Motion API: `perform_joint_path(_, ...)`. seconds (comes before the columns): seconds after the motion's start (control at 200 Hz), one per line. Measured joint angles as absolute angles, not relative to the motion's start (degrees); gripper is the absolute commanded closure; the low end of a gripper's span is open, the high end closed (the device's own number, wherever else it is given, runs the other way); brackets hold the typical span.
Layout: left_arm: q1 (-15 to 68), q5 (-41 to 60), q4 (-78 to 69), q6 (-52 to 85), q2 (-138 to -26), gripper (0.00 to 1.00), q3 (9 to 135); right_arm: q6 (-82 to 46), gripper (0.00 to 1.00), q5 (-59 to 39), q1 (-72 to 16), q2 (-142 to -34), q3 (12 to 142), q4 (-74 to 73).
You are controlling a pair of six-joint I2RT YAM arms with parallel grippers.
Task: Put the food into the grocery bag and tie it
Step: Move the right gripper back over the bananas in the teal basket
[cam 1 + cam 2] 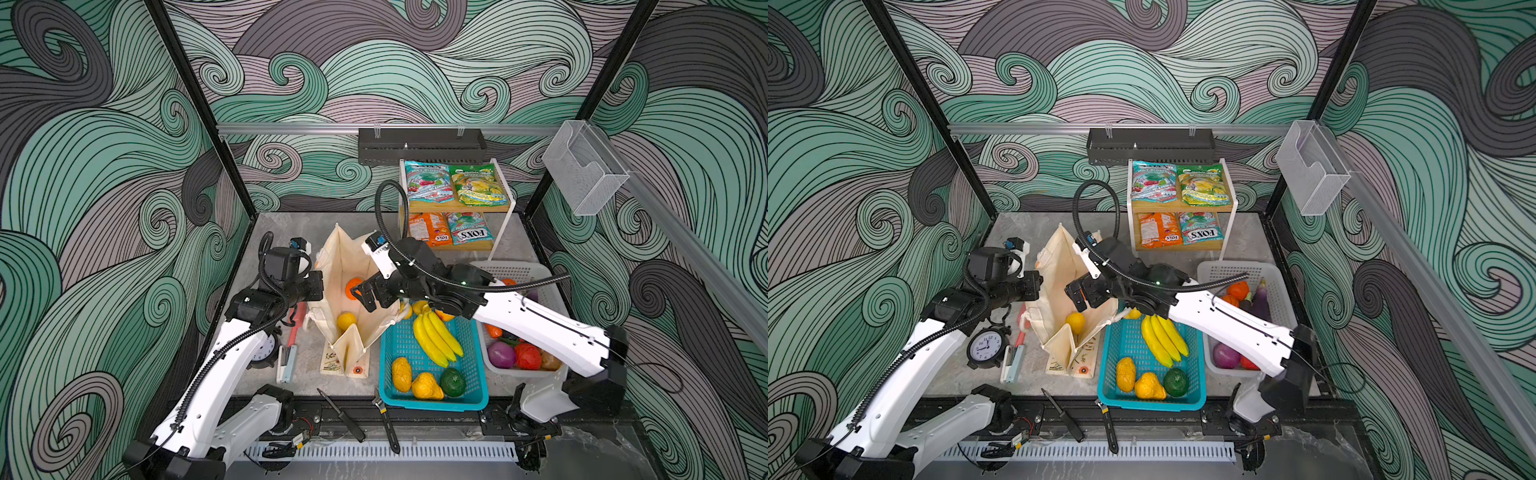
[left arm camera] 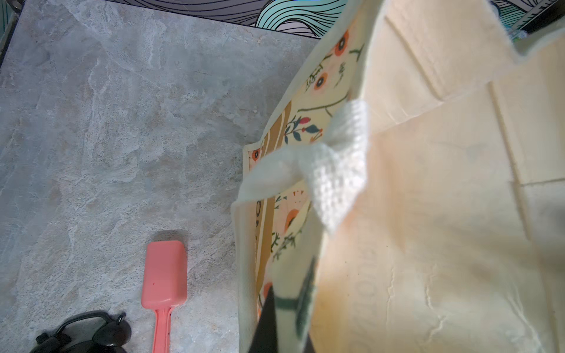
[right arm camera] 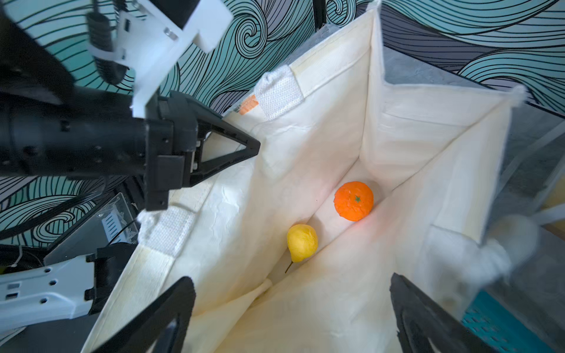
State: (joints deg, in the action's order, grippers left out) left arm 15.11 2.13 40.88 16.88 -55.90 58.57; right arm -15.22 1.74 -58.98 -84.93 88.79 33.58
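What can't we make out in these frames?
- White basket: middle of its contents hidden under the right arm, both top views.
- Clock: cut off by the left wrist picture's edge; dial unseen there.
- Left gripper: its bite on the grocery bag rim is blurred in the left wrist view.
- Snack packets: fine print too small, top views.

Top views overhead — wrists close over bag.

Swirling teal-and-grey wave-patterned walls enclose a grey marbled tabletop framed by black posts
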Motion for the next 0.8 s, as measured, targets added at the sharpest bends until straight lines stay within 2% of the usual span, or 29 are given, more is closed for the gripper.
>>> perform_joint_path(0.205, 15.1, 2.1, 40.9, 17.0, -55.9, 1.0, 58.6, -15.3, 0.0, 1.8, -53.7, -71.1, 82.1, 35.5)
perform_joint_path(0.5, 15.1, 2.2, 40.8, 17.2, -56.1, 1.0, 58.6, -17.7, 0.0, 8.0, -46.4, -54.2, 67.9, 42.4)
perform_joint_path(0.625, 15.1, 2.6, 40.8, 17.2, -56.1, 1.0, 58.6, -18.5, 0.0, 7.7, -44.4, -52.1, 61.3, 45.7)
perform_joint_path(0.716, 15.1, 2.9, 40.7, 17.2, -56.1, 1.0, 58.6, -18.5, 0.06, 6.7, -44.3, -53.2, 57.1, 46.8)
perform_joint_path(0.801, 15.1, 3.0, 40.7, 17.2, -56.1, 1.0, 58.6, -18.2, 0.07, 4.8, -44.3, -55.2, 53.7, 46.9)
